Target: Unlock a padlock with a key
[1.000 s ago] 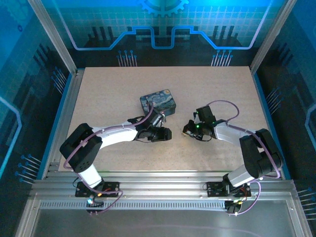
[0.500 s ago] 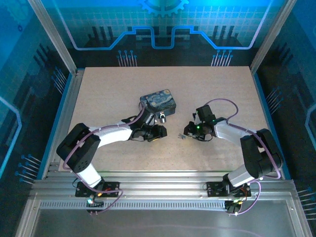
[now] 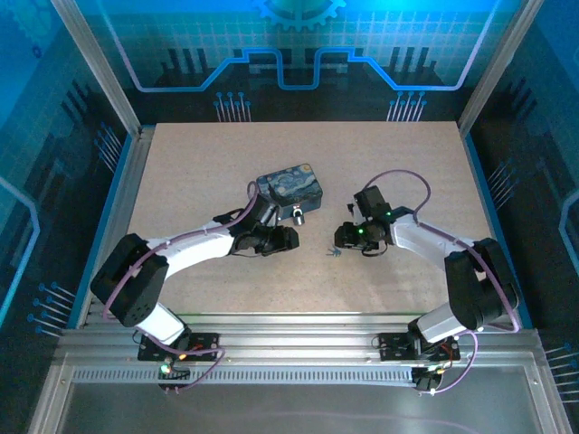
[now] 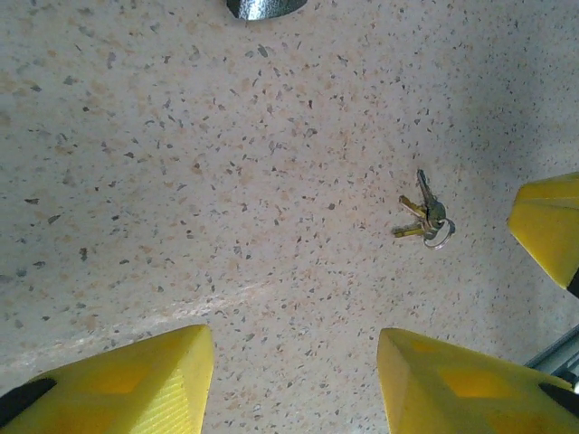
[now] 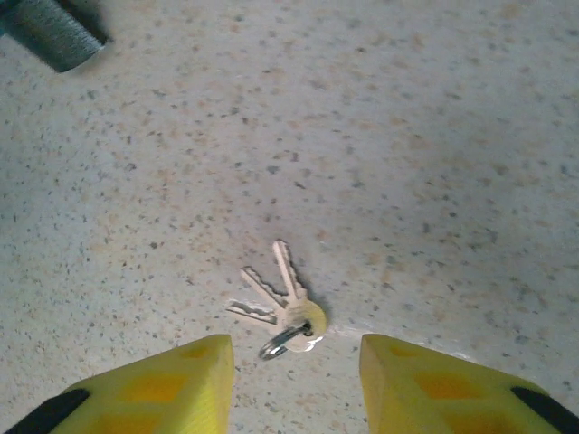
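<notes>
- The small bunch of thin metal keys on a split ring (image 3: 332, 252) lies flat on the speckled beige table (image 3: 407, 163); neither arm touches it; it sits between the two grippers, nearer the right one.
- The right gripper (image 3: 348, 239) has its jaws open and holds nothing; in the right wrist view its yellow fingertips (image 5: 172, 380) stand apart at the bottom edge; the bunch of keys (image 5: 282, 312) lies on the table just ahead of the gap between them, with the ring nearest the fingertips and the blades fanned away from them.
- The left gripper (image 3: 277, 240) also has its jaws open and empty; in the left wrist view its yellow fingertips (image 4: 145, 380) stand wide apart over bare table; the bunch of keys (image 4: 425, 217) lies off to the right, near a yellow fingertip of the right gripper (image 4: 547, 226) at the right edge.
- The small shiny silver metal padlock (image 3: 297, 214) hangs at the middle of the near side of the dark blue rectangular box with a swirly yellow-blue print (image 3: 289, 185); it lies apart from the bunch of keys; whether its shackle is open cannot be told; a curved silver part of it shows at the top edge of the left wrist view (image 4: 262, 7).
</notes>
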Controlling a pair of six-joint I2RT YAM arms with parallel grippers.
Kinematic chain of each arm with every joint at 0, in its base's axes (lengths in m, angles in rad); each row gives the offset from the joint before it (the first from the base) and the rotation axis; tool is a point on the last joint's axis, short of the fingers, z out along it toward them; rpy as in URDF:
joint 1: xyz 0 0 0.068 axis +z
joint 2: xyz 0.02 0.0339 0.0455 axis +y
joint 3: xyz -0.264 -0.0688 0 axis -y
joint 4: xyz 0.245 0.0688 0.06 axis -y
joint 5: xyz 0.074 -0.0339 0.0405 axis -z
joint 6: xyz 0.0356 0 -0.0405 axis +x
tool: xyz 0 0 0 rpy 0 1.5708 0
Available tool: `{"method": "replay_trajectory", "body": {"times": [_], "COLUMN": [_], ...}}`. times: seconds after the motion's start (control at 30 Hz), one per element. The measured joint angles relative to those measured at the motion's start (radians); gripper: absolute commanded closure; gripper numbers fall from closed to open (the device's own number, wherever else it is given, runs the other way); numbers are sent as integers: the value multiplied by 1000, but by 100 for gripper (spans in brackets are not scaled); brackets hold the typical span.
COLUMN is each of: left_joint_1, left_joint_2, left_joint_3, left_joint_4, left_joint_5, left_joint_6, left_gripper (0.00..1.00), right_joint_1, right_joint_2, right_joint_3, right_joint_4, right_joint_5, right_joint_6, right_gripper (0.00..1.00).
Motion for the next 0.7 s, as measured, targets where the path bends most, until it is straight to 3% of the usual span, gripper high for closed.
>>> {"method": "replay_trajectory", "body": {"times": [0.27, 0.7], "left_joint_1": [0, 19], "left_joint_2": [-17, -45], "left_joint_3": [0, 0], "left_joint_4": [-24, -38], "left_joint_5": [-19, -29], "left_joint_6": [16, 34], "left_gripper": [48, 48], "right_joint_1": [62, 80], "right_joint_2": [111, 166], "right_joint_3": [59, 70], "right_joint_4": [-29, -63], "right_joint_5": [52, 110], "right_joint_6": [-9, 8], "right_gripper": [55, 75]}}
